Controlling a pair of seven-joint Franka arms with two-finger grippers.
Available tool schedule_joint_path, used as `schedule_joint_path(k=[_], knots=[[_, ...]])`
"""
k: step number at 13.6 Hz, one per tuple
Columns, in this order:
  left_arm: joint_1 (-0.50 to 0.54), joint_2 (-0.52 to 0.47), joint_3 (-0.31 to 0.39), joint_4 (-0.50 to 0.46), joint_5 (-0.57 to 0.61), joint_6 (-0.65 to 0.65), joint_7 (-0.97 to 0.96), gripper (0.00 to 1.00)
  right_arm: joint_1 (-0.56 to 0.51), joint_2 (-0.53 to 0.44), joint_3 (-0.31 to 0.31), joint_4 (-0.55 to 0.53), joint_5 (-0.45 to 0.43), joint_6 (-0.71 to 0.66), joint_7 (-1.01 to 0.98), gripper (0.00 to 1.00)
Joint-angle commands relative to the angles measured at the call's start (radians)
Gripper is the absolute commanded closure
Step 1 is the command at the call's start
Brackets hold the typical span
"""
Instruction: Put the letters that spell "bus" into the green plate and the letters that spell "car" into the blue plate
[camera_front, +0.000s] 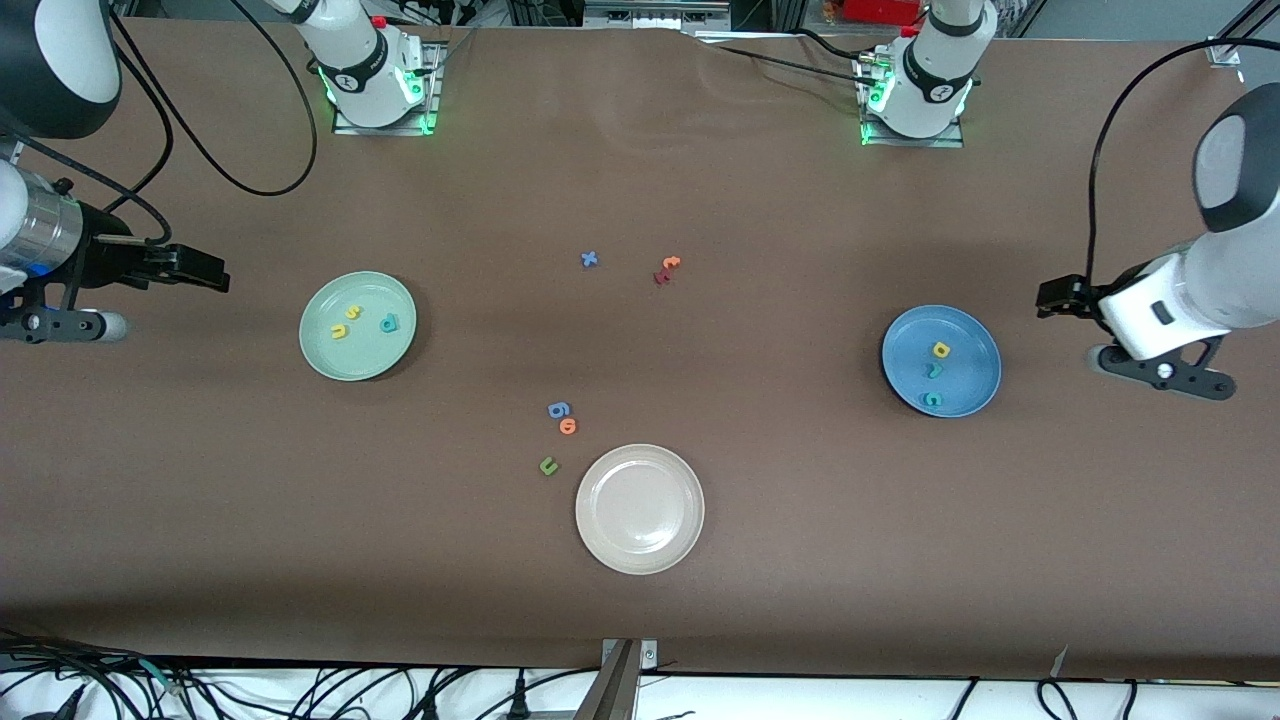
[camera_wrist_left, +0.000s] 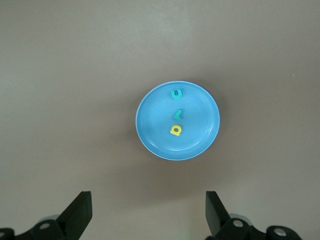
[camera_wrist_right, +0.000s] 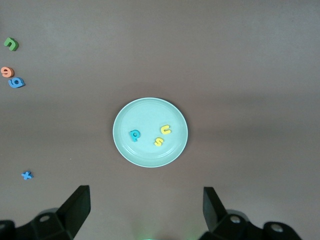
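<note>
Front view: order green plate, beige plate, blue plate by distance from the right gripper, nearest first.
From the right gripper, open at its own end of the table:
1. Green plate, just beside it, holding three letters.
2. Beige plate, mid-table, nearest the front camera.
3. Blue plate, at the left arm's end.
</note>
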Motion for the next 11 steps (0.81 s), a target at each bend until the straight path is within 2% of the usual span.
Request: schedule_joint_path(k=[1,3,6,7,9,11], knots=[[0.005,-0.008,0.001,0.050,-0.012,-0.051,0.013,0.00,-0.004,-0.016,0.006,-0.018,-0.017,0.014,-0.005,0.01],[0.005,-0.007,-0.005,0.050,-0.012,-0.052,-0.022,0.00,-0.007,-0.015,0.006,-0.016,-0.013,0.020,-0.004,0.01],[-0.021,-0.007,-0.005,0.051,-0.009,-0.052,-0.205,0.00,-0.008,-0.013,0.004,-0.015,-0.014,0.017,-0.004,0.00],[-0.082,-0.013,0.022,0.048,-0.009,-0.044,-0.211,0.00,-0.008,-0.013,0.004,-0.015,-0.018,0.020,-0.004,0.00],[-0.165,-0.066,0.146,0.016,-0.020,-0.013,-0.201,0.00,-0.005,-0.013,0.006,-0.015,-0.036,0.022,-0.005,0.00],[-0.196,-0.100,0.173,-0.021,-0.040,-0.001,-0.184,0.00,-0.007,-0.013,0.006,-0.015,-0.044,0.023,-0.005,0.00]])
